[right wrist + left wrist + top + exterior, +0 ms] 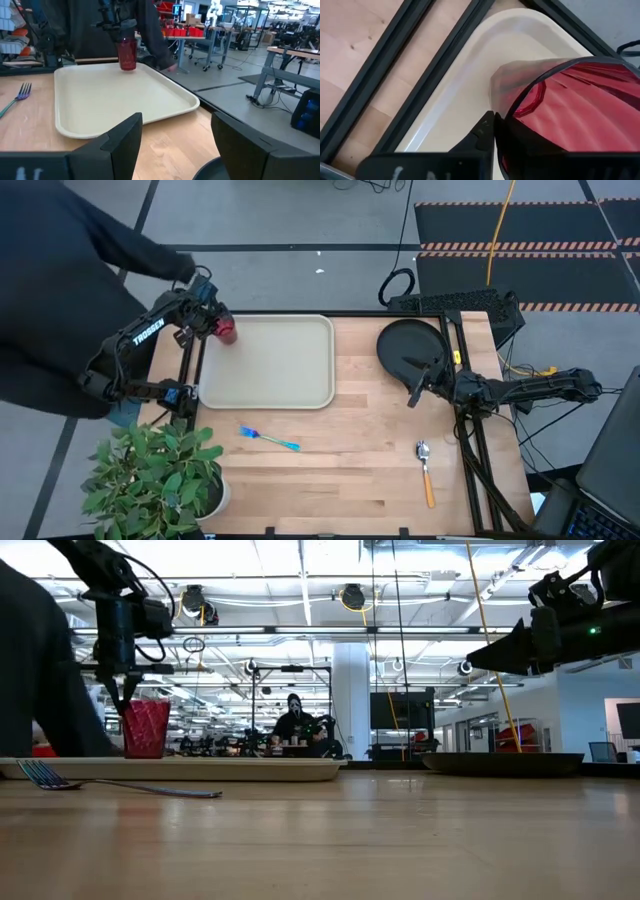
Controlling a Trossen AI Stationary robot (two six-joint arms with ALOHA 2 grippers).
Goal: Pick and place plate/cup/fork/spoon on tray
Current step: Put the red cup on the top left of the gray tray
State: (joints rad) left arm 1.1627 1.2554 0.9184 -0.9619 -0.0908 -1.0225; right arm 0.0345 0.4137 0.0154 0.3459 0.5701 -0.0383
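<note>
The dark red cup (227, 331) stands in the far left corner of the beige tray (285, 375). My left gripper (213, 322) is shut on its rim from above. The black plate (405, 340) lies flat on the table at the far right. My right gripper (175, 150) is open and empty, raised over the plate's near edge and facing the tray. The blue fork (268, 439) lies on the table near of the tray. The orange-handled spoon (426, 470) lies at the near right. My left gripper holds the cup's rim (495, 107) on its left side, one finger (481, 132) outside the wall and the other seemingly inside, seen dark through the red wall. The fingers point down from above. The cup stays upright with its base at the tray's floor (146, 755).
A potted green plant (155, 475) stands at the table's near left corner. A person in dark clothing (60, 280) leans in at the far left, beside my left arm. Black frame rails (462, 370) run along the table's sides. Bare wood lies between tray and plate.
</note>
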